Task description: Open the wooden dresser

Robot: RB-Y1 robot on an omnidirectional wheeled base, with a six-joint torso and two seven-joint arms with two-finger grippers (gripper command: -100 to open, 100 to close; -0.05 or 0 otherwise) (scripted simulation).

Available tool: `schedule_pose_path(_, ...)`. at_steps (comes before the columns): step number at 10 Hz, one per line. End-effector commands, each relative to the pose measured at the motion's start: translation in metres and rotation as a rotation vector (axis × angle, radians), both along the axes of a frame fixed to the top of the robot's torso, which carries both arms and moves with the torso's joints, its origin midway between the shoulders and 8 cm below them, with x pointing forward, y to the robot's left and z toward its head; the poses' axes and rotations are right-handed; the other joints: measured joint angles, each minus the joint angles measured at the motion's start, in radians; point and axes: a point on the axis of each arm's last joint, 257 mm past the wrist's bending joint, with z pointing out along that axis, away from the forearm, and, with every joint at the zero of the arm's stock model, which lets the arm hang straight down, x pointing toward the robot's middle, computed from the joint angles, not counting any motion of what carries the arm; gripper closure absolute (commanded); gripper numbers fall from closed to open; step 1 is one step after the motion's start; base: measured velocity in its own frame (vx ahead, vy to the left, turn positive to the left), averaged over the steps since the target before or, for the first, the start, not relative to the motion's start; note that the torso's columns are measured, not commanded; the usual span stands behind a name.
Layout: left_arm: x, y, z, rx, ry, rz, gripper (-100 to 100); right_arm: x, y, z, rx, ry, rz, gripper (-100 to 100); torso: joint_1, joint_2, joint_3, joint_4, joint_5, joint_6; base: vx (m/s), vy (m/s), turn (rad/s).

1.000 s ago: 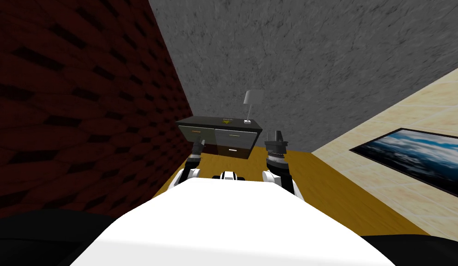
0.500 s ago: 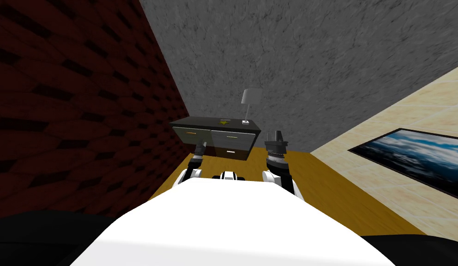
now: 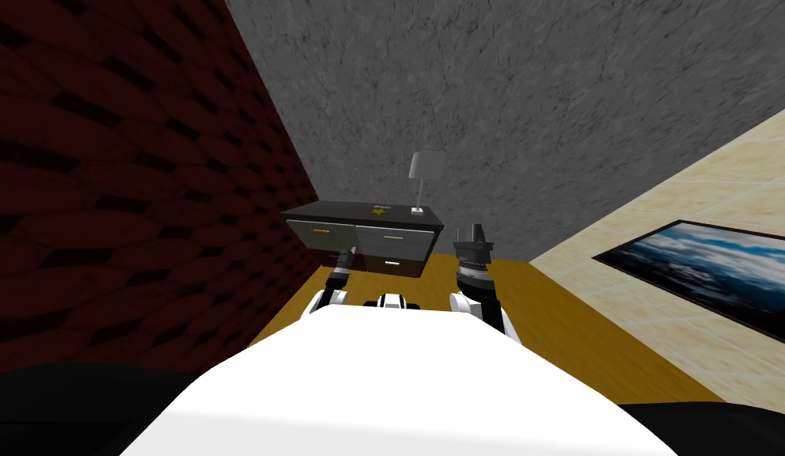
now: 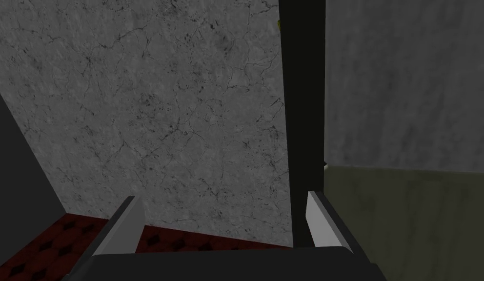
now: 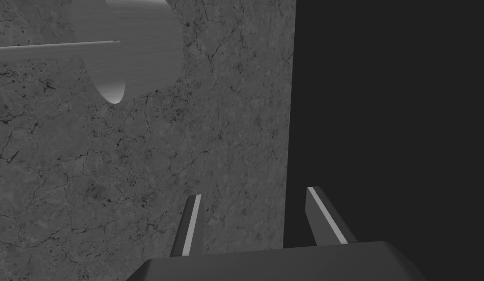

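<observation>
Dark dresser (image 3: 383,237) against the grey wall (image 3: 502,95), long axis along it, drawer fronts facing me. Left gripper (image 3: 347,255) reaches to its front, left half, fingers wide apart. Right gripper (image 3: 472,235) upright off its right end, fingers spread.

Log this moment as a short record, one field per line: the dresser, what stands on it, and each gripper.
dresser: dark top, grey drawer fronts, in the corner between the brick wall and the grey wall
on top: lamp, small yellow object
left gripper: jaws open, empty, close to the dresser's left drawers
right gripper: jaws open, empty, raised to the dresser's right
</observation>
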Motion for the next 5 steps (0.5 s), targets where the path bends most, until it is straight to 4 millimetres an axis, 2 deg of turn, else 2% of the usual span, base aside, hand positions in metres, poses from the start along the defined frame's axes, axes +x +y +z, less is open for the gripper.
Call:
schedule_pose_path(1, 0.004, 0.000, -0.023, 0.002, 0.039, -0.004, -100, 0.000, 0.000, 0.000, 0.000, 0.000, 0.000, 0, 0.001, 0.001, 0.000, 0.000, 0.000, 0.000, 0.111, -0.071, -0.032)
schedule_pose_path(5, 0.010, -0.002, -0.062, 0.003, 0.112, -0.009, -100, 0.000, 0.000, 0.000, 0.000, 0.000, 0.000, 0, 0.000, 0.002, 0.001, 0.001, 0.000, 0.000, 0.116, -0.088, -0.038)
